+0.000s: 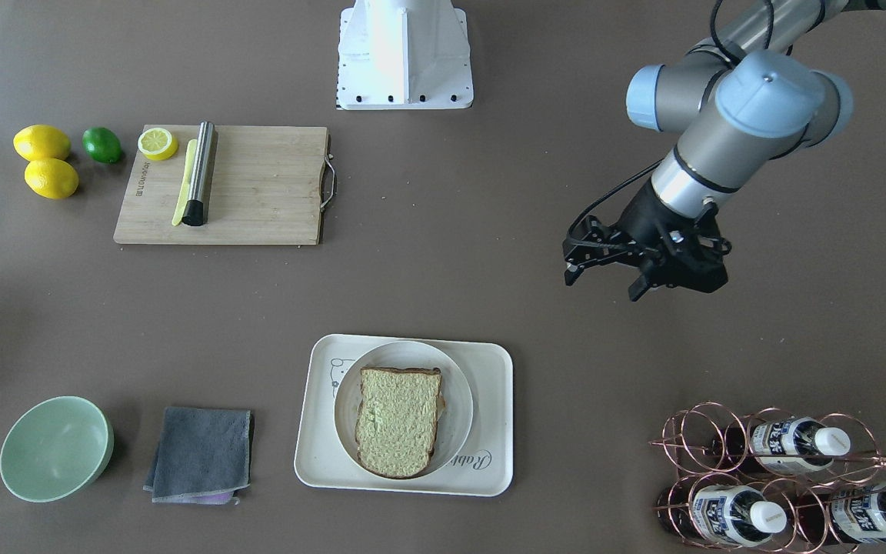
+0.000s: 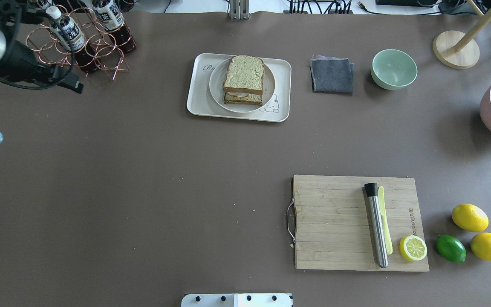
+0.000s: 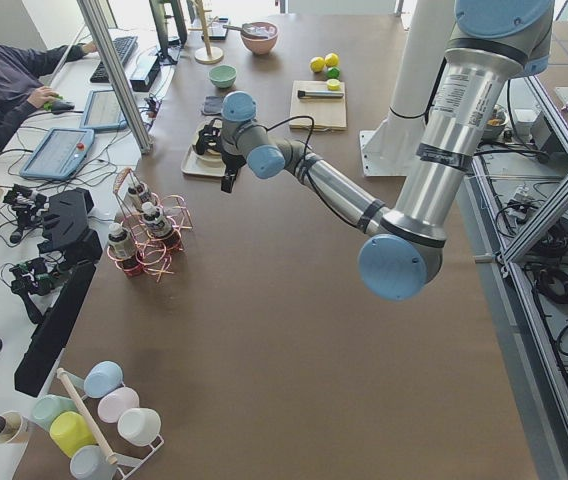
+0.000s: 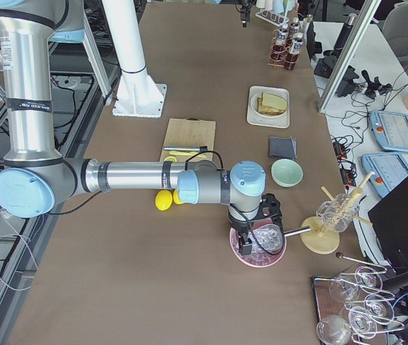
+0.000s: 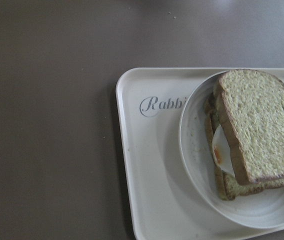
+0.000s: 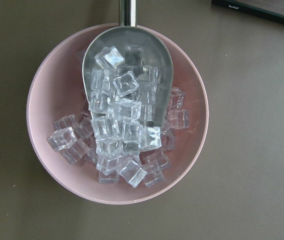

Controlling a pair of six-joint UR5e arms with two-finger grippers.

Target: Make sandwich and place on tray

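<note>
The sandwich [image 1: 398, 419] is stacked: two bread slices with the white fried egg [image 5: 221, 150] between them. It lies on a round white plate [image 1: 458, 400] that stands on the cream tray [image 1: 489, 369]. It also shows in the overhead view [image 2: 244, 74] and the left wrist view [image 5: 259, 125]. My left gripper [image 1: 604, 281] hangs open and empty above bare table, apart from the tray, on the bottle-rack side. My right gripper [image 4: 251, 241] shows only in the exterior right view, over a pink bowl of ice; it is open.
A copper rack of bottles [image 1: 781, 477] stands near the left gripper. A grey cloth [image 1: 201, 454] and a green bowl [image 1: 54, 446] lie beside the tray. A wooden cutting board [image 1: 258, 185] holds a metal muddler and a lemon half, with lemons and a lime beside it. The pink ice bowl [image 6: 42, 110] holds a metal scoop.
</note>
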